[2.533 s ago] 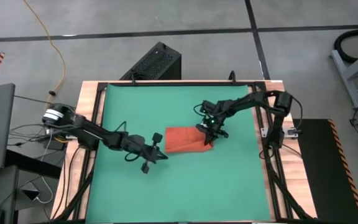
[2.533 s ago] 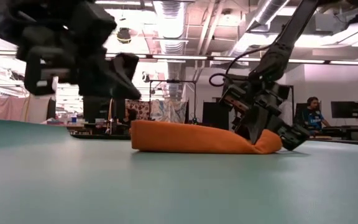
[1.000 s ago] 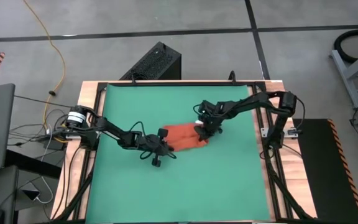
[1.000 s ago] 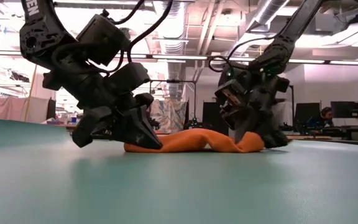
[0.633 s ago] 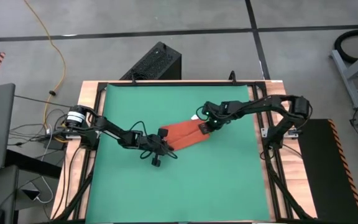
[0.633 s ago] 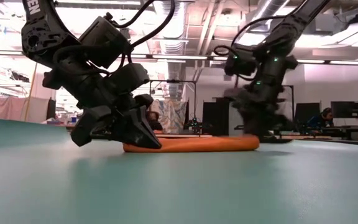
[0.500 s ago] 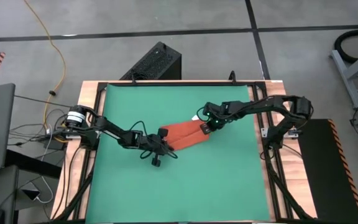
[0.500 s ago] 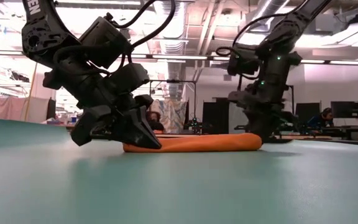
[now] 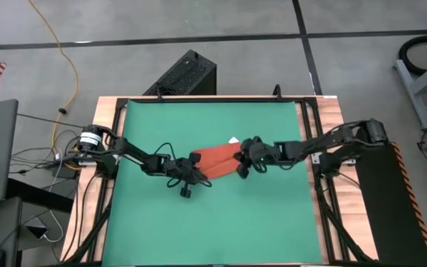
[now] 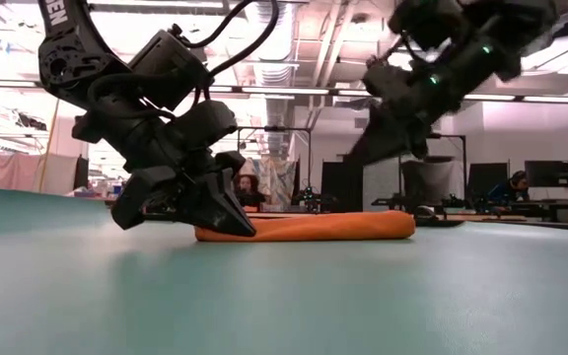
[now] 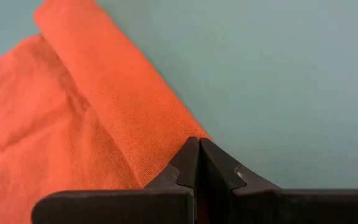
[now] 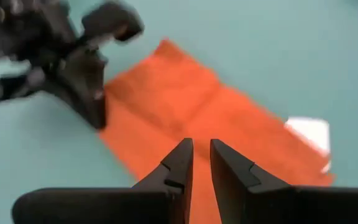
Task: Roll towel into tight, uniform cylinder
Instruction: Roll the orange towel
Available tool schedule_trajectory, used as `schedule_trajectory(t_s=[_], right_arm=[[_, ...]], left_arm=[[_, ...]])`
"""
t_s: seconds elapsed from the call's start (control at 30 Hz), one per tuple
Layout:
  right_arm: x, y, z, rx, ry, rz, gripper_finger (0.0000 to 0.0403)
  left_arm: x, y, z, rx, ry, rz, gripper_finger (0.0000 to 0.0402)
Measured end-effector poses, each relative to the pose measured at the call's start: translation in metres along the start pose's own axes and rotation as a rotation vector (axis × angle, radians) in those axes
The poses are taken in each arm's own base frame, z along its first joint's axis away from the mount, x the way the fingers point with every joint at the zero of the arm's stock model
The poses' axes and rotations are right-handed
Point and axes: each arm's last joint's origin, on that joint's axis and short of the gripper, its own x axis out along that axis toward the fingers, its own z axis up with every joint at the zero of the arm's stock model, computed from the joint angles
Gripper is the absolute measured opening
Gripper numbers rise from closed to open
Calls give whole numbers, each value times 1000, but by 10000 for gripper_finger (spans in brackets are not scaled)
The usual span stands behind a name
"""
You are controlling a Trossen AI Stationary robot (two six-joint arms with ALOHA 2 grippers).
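Left gripper (image 11: 199,163) clamped on towel (image 9: 218,160) edge, right gripper (image 12: 200,163) slightly apart above it

1 towel (image 9: 218,162), 2 arms, 1 table (image 9: 213,215).

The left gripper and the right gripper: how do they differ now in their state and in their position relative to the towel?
The left gripper is shut and pressed down on the towel at its left end; the right gripper has a narrow gap between its fingers and holds nothing. In the low view the left gripper is low at the table, while the right gripper is raised above the towel's other end. Both are dark two-finger grippers pointing toward the towel.
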Motion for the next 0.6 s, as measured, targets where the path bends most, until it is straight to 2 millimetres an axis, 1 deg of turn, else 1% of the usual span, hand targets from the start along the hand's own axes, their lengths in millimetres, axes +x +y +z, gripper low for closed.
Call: schedule_trajectory(t_s=[0.1,0.2,0.3,0.43,0.6], right_arm=[[8,-6,-18,1,-20,-21,68],[15,-10,-30,9,-34,-29,64],[20,-13,-43,12,14,-44,64],[26,-7,-59,12,71,-51,63],[37,1,-82,79,113,-86,63]], left_arm=[[0,1,-1,-5,-2,-10,0],[0,1,-1,-6,-2,-9,0],[0,1,-1,-21,-1,-9,0],[0,1,-1,-35,0,-9,0],[0,1,-2,-45,18,-15,0]])
